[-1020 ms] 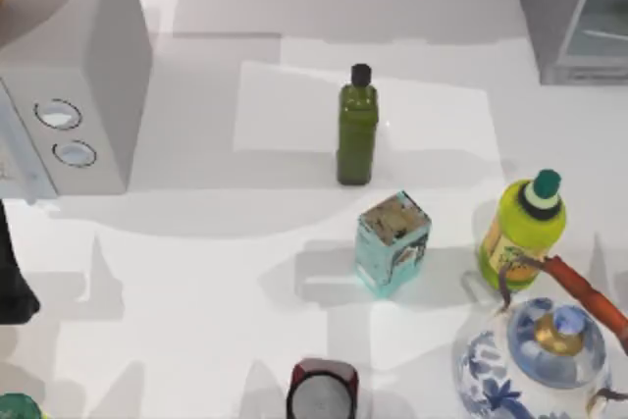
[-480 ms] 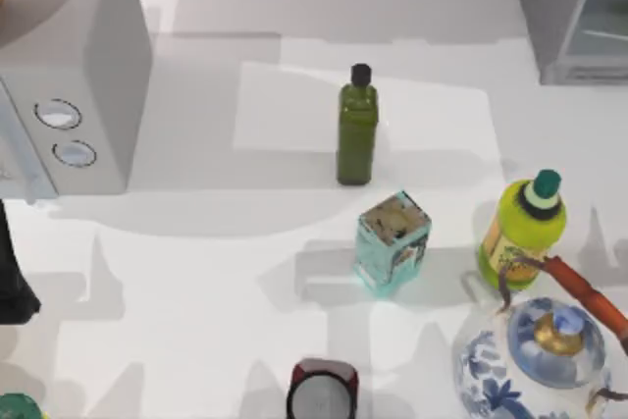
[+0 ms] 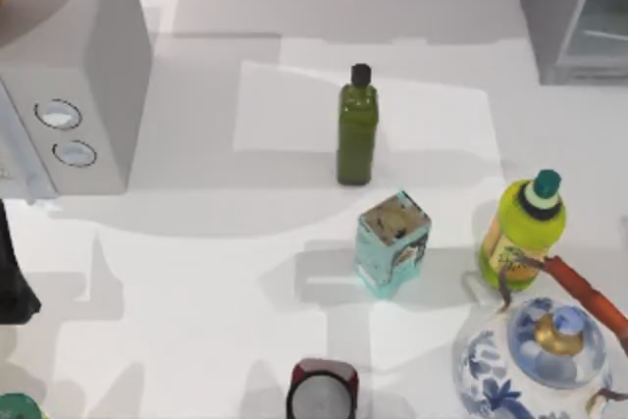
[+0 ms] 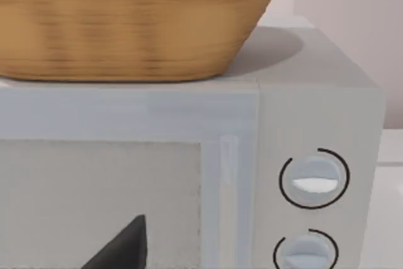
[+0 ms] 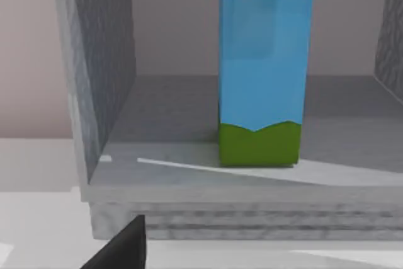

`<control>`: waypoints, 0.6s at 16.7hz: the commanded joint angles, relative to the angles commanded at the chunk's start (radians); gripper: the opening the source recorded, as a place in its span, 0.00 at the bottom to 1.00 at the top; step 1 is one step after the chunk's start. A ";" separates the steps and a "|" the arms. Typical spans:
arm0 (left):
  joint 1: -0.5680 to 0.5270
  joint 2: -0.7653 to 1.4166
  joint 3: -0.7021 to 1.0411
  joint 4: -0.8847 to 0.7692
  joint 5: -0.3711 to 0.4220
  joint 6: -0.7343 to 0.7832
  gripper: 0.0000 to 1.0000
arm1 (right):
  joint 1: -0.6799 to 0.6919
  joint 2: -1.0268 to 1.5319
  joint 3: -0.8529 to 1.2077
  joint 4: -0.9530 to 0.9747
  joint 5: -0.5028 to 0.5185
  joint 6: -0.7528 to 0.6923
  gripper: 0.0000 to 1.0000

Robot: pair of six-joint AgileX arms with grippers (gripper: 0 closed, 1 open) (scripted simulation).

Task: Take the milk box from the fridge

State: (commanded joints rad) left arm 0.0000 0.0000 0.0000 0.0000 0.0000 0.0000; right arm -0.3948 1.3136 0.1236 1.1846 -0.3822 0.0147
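Standing upright in fridge (image 5: 101,92): milk box (image 5: 261,74), nothing w/ it

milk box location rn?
The right wrist view shows the milk box standing upright on the floor of the open fridge; in the top view the fridge sits at the table's far right corner.

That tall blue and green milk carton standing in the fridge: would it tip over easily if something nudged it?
Probably, if nudged high: the milk box stands upright, tall on a narrow base, on the fridge floor. Its flat sides look stiff and smooth, so it may slide before tipping when pushed low. Its weight cannot be judged.
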 joint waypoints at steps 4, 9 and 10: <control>0.000 0.000 0.000 0.000 0.000 0.000 1.00 | -0.090 0.305 0.035 0.266 -0.076 0.004 1.00; 0.000 0.000 0.000 0.000 0.000 0.000 1.00 | -0.138 0.477 0.060 0.431 -0.131 0.003 1.00; 0.000 0.000 0.000 0.000 0.000 0.000 1.00 | -0.139 0.480 0.061 0.434 -0.132 0.003 1.00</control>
State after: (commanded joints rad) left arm 0.0000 0.0000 0.0000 0.0000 0.0000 0.0000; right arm -0.5335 1.7933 0.1842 1.6182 -0.5140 0.0180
